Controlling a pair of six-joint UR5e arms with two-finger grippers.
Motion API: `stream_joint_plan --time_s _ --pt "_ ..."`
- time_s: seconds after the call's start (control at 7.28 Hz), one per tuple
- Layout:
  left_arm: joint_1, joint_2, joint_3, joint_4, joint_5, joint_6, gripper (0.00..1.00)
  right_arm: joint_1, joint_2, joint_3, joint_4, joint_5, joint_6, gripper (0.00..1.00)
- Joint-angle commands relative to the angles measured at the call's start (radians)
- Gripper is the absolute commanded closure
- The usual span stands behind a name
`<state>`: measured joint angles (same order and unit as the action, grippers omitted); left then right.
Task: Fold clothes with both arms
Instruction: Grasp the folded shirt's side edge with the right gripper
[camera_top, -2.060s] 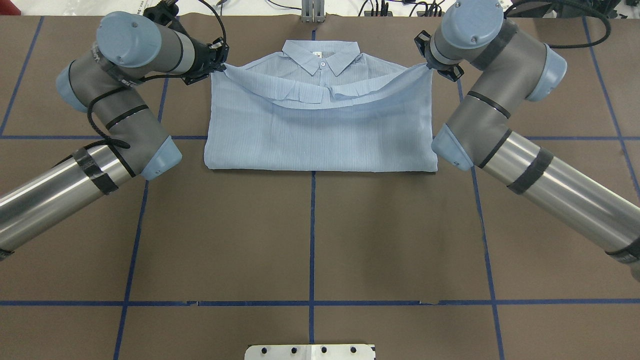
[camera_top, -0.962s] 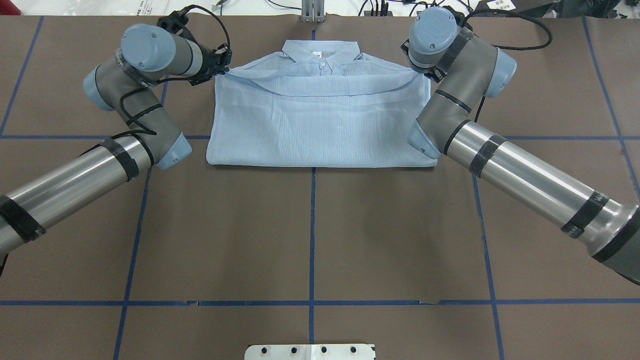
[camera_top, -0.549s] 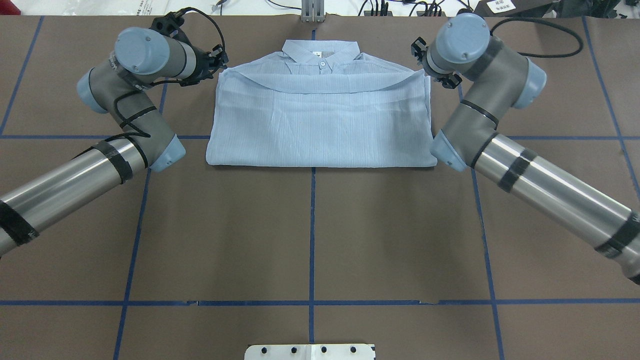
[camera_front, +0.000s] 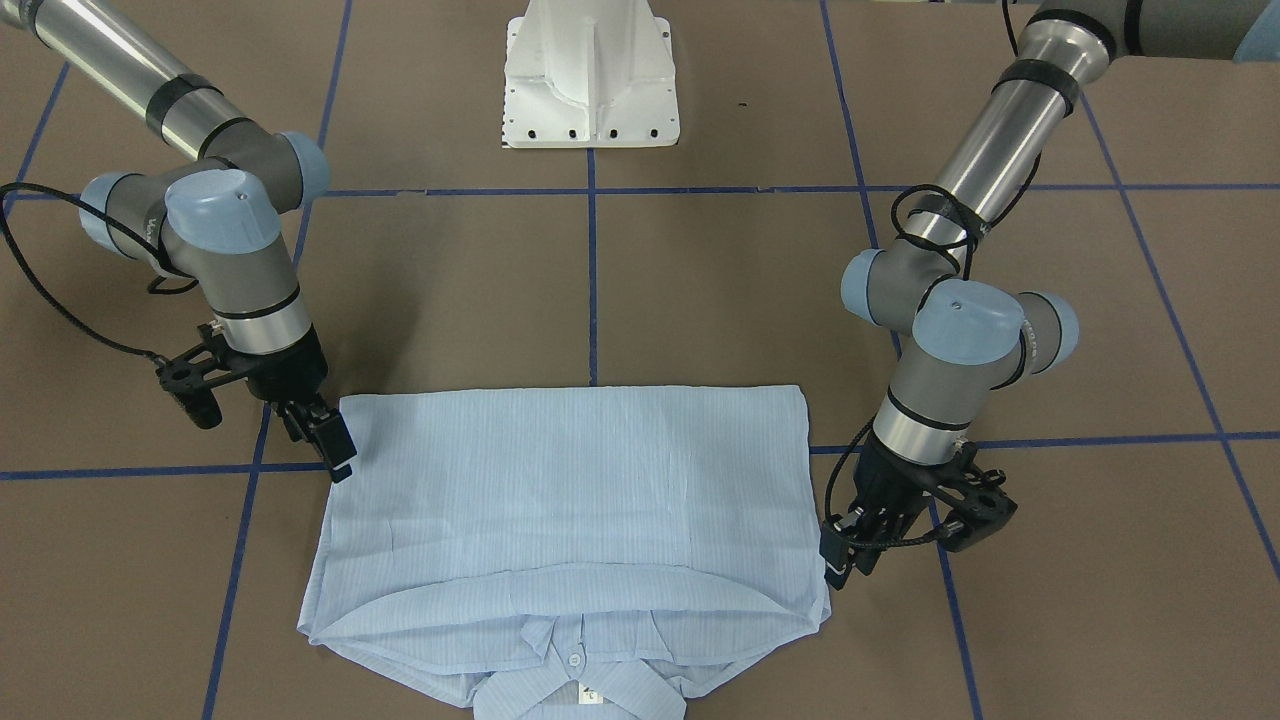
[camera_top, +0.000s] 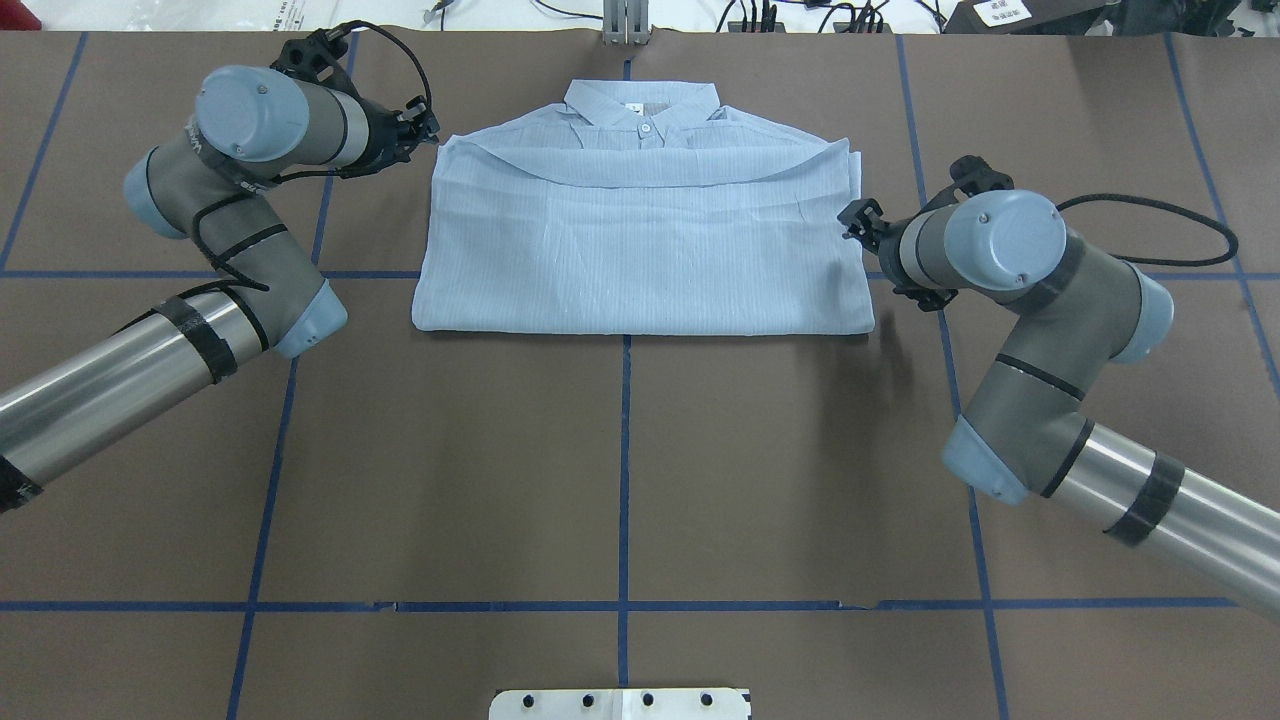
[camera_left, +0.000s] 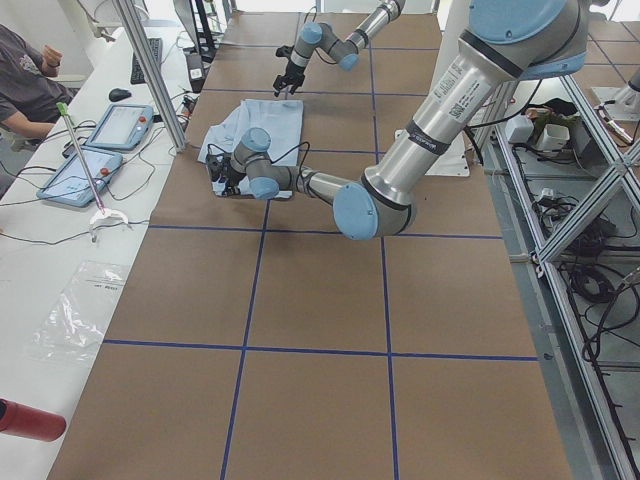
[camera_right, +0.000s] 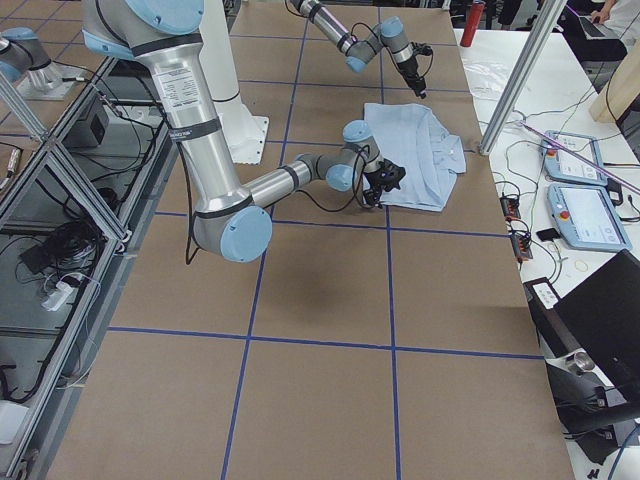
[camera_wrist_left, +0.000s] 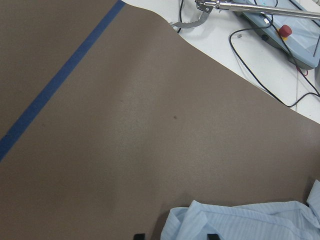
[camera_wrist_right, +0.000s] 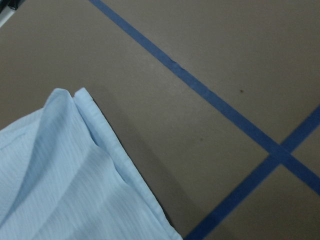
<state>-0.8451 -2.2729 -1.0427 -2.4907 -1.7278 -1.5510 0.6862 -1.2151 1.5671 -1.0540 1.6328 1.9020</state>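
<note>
Right, starting at my near edge: the white base (camera_front: 590, 80) sits mid-edge, then comes bare brown table (camera_top: 620, 480) crossed by blue tape lines (camera_top: 624, 450). Further out, the right arm (camera_top: 1040, 330) bends in from the right side, and the right gripper (camera_front: 325, 440) is low just beside the shirt's right-hand edge, about halfway along it. Its two fingers look spread with nothing between them, though I can't tell if a tip touches the cloth. The shirt (camera_top: 640, 250) lies flat as a folded rectangle, centred against the table's far edge, with the lower half doubled up over the chest. Now the left arm (camera_top: 230, 230), reaching further: the left gripper (camera_front: 838, 560) is down by the shirt's far left corner. On the left wrist view its fingertips (camera_wrist_left: 214, 236) stand apart, a rumpled bit of cloth lying just ahead of them, not pinched. Farthest out, the collar (camera_top: 640, 105) points at the far edge, top button done up.
</note>
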Motion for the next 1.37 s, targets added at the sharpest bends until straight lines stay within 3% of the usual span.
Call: stream_joint_plan --time_s 0.0,0.41,0.55,0.69,1.24 --pt "0.0 0.007 -0.01 0.001 0.002 0.0 0.49 -0.056 -0.024 0.027 0.0 -0.028 0.014 0.0" --pt "0.0 0.007 -0.01 0.001 0.001 0.0 0.49 -0.068 -0.053 0.051 -0.003 -0.027 0.014 0.03" --pt "0.0 0.006 -0.01 0.001 0.001 0.0 0.49 -0.068 -0.064 0.051 -0.003 -0.024 0.014 0.46" --pt "0.0 0.006 -0.01 0.001 0.001 -0.001 0.49 -0.07 -0.063 0.06 -0.001 -0.019 0.034 0.99" --pt "0.001 0.006 -0.01 0.001 0.001 -0.001 0.49 -0.065 -0.086 0.137 -0.011 0.002 0.032 1.0"
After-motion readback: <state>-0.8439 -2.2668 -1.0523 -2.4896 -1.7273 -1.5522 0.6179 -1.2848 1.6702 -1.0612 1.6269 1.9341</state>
